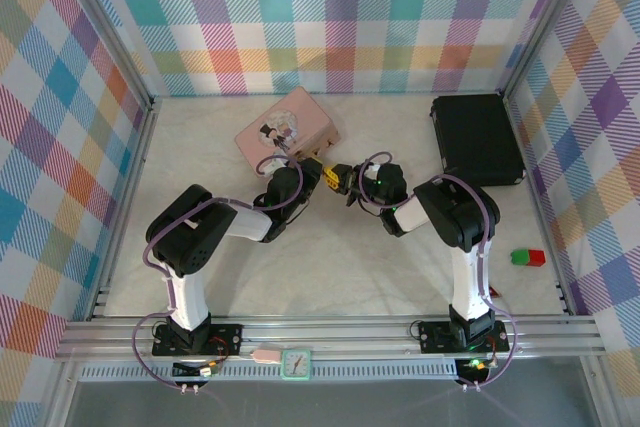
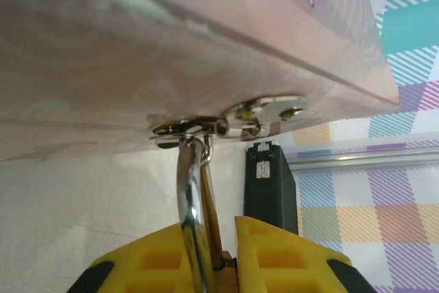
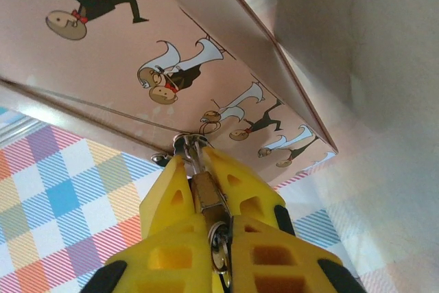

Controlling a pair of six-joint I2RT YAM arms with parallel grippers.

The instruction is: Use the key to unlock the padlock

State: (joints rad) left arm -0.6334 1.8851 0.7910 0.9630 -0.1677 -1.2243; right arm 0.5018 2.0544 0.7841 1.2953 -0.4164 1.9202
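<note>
The brass padlock (image 3: 209,193) hangs by its silvery shackle (image 2: 191,217) from the hasp (image 2: 206,127) on the pink picture tin (image 1: 290,127). My left gripper (image 2: 219,228) is shut on the padlock, the shackle rising from between its yellow fingers (image 3: 170,186). Facing it from the right, my right gripper (image 3: 219,231) is shut on the silvery key (image 3: 219,255), which meets the underside of the padlock's body. In the top view both grippers, left (image 1: 318,173) and right (image 1: 347,183), meet tip to tip just off the tin's near corner.
A black case (image 1: 475,139) lies at the back right, also visible past the left fingers (image 2: 271,183). Red and green blocks (image 1: 528,257) sit by the right wall. Plaid walls enclose the table on three sides.
</note>
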